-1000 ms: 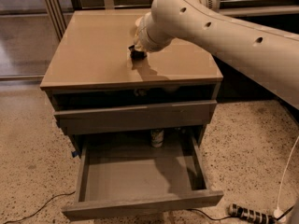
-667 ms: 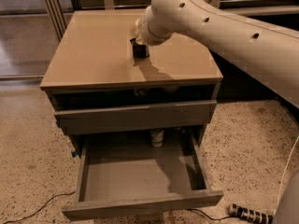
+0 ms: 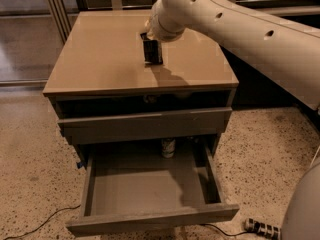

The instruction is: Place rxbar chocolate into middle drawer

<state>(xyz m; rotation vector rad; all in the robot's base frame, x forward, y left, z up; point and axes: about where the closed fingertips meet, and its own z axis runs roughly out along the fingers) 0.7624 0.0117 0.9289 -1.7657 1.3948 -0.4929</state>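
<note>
My gripper [image 3: 152, 52] hangs from the cream arm [image 3: 235, 29] and points down at the tan cabinet top [image 3: 100, 59], a little above its surface near the back middle. The gripper is pale, and it holds the black rxbar chocolate; the bar does not show anywhere else on the top. The middle drawer [image 3: 145, 186], the wide dark-grey bottom one, is pulled fully open below and its grey floor is bare.
A small can or bottle [image 3: 168, 147] stands at the back of the open drawer space. A partly open grey drawer sits above it. A power strip [image 3: 261, 227] and a cable [image 3: 40, 221] lie on the speckled floor.
The gripper has shifted slightly toward the back and right over the cabinet top. The drawer has not moved.
</note>
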